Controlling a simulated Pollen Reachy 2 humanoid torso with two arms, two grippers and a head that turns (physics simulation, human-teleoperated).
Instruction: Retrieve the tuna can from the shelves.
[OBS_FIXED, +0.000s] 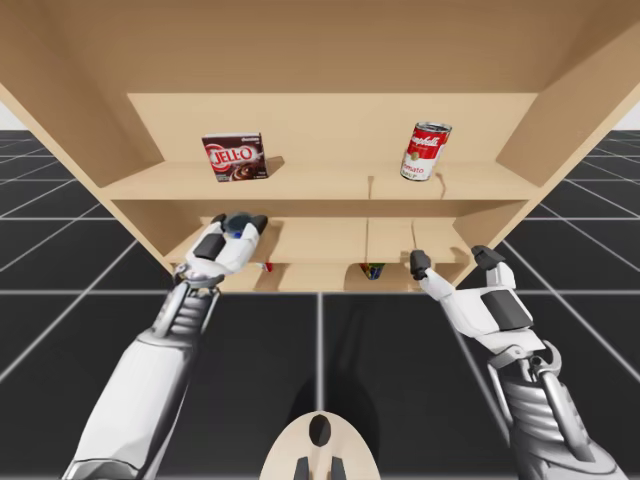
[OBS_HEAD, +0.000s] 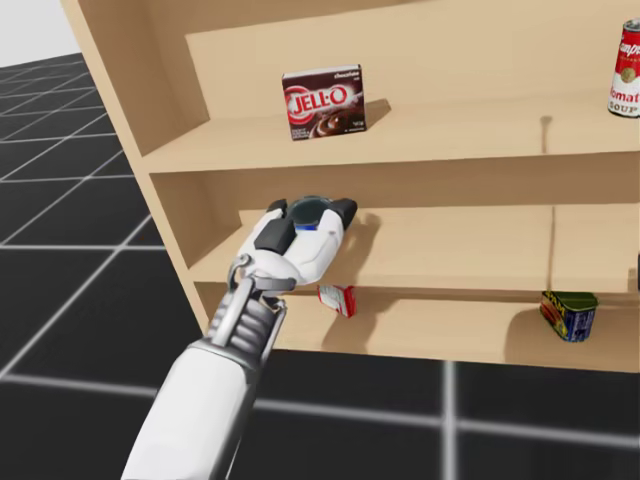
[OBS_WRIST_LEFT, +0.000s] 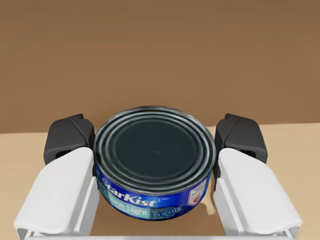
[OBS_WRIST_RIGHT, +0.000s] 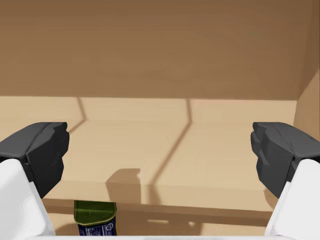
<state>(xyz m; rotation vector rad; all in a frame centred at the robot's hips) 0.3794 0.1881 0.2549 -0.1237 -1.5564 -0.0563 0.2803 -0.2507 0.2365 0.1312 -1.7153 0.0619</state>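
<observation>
L pincer (OBS_WRIST_LEFT: 155, 139) is clenched on the tuna can (OBS_WRIST_LEFT: 155, 165), one finger on each side. The can is upright at the left part of the middle shelf (OBS_HEAD: 460, 250), near the front edge. R pincer (OBS_WRIST_RIGHT: 160, 145) is wide open w/ nothing in it, in front of the shelves' right part. Top shelf (OBS_FIXED: 320, 185) has a brown box (OBS_FIXED: 234, 157) at left & a red-and-white can (OBS_FIXED: 427, 150) at right. A green can (OBS_HEAD: 568, 313) is on the low shelf (OBS_HEAD: 450, 335).

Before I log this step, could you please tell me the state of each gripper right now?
Left gripper: closed on the tuna can.
Right gripper: open, holding nothing.
</observation>
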